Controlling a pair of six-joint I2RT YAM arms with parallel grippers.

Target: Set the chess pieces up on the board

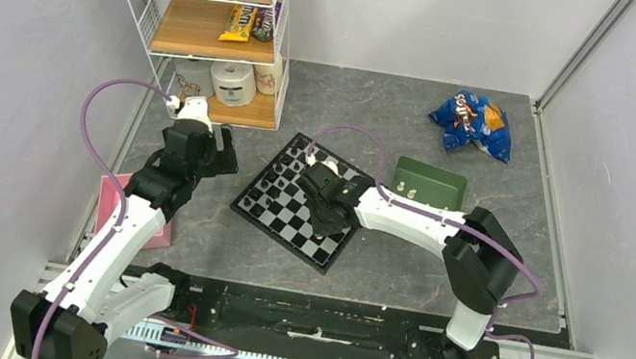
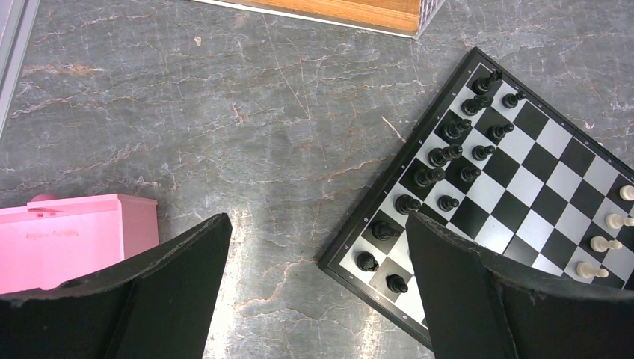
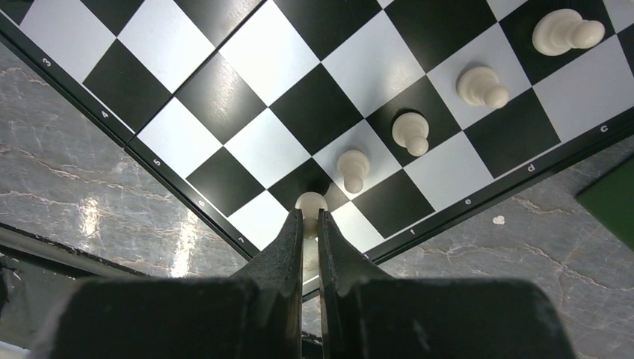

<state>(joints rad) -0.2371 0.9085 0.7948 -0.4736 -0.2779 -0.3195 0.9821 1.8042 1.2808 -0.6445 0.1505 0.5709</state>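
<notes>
The board [image 1: 274, 216] lies tilted mid-table, with black pieces along its left side. My right gripper [image 3: 309, 217] is shut on a cream-white pawn [image 3: 310, 202], low over a black square near the board's lettered edge. That square is at the end of a row of several white chess pieces [image 3: 410, 131]. I cannot tell whether the pawn touches the board [image 3: 247, 60]. In the top view the right gripper [image 1: 327, 220] is over the board's right half. My left gripper [image 2: 317, 224] hangs open and empty over bare table left of the board [image 2: 523, 187]; in the top view the left gripper [image 1: 226, 152] is beside the shelf.
A green tray [image 1: 437, 175] to the right of the board holds a few white pieces. A blue snack bag [image 1: 472, 122] lies at the back right. A wire shelf rack [image 1: 205, 14] stands at the back left. A pink box [image 2: 75, 232] sits by the left arm.
</notes>
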